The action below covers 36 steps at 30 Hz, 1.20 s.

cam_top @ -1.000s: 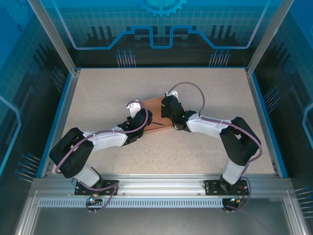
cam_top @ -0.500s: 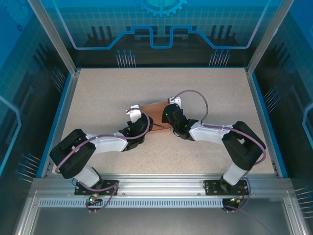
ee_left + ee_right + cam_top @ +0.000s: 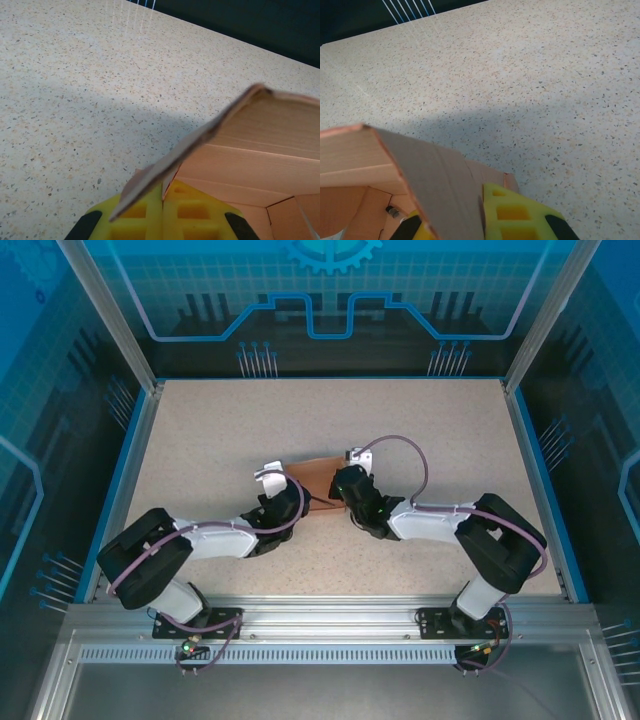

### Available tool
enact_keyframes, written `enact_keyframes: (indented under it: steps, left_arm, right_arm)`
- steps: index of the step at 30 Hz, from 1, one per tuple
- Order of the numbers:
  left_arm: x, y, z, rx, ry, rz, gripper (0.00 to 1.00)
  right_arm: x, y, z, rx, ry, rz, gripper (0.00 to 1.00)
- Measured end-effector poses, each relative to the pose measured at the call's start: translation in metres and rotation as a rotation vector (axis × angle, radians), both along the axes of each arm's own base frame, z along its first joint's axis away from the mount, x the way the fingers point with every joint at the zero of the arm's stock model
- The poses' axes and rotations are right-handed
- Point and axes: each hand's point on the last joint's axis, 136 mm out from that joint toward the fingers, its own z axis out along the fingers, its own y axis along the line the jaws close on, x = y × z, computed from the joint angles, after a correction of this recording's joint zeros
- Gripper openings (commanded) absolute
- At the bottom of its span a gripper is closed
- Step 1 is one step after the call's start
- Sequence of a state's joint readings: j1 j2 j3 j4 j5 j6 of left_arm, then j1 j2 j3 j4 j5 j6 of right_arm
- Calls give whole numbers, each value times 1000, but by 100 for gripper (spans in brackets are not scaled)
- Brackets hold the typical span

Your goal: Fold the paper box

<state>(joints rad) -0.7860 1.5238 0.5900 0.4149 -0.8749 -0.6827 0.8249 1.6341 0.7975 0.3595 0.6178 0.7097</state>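
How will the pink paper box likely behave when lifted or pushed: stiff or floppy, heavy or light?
Probably floppy: the paper box bends up where the left gripper pinches it. Likely light: the right gripper holds a panel raised by one edge. Its creases would probably fold if pushed.

— What has shifted in the past second?
— Both arms. The left gripper (image 3: pixel 291 488) and the right gripper (image 3: pixel 339 482) have drawn back toward the near edge of the table (image 3: pixel 200 430), and both elbows have sunk closer to the bases.
— And the paper box (image 3: pixel 313 478)?
— It came back with them. From above it showed a broad pink face; now a narrower strip shows between the wrists.
— Anything else?
— The right arm's cable (image 3: pixel 405 443) loop has swung lower and further right.
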Motion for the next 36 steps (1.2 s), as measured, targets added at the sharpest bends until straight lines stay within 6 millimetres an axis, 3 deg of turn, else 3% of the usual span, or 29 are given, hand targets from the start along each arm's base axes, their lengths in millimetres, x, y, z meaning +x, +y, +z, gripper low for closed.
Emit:
enact_keyframes:
  steps: [20,36]
  left_arm:
    - [-4,-1,-1,-15,-10,11,0]
    - [-15,0,-11,-4,7,1,1]
  right_arm:
    - [-6,2,-2,70,39,-47,5]
    - [-20,0,-13,22,20,-47,4]
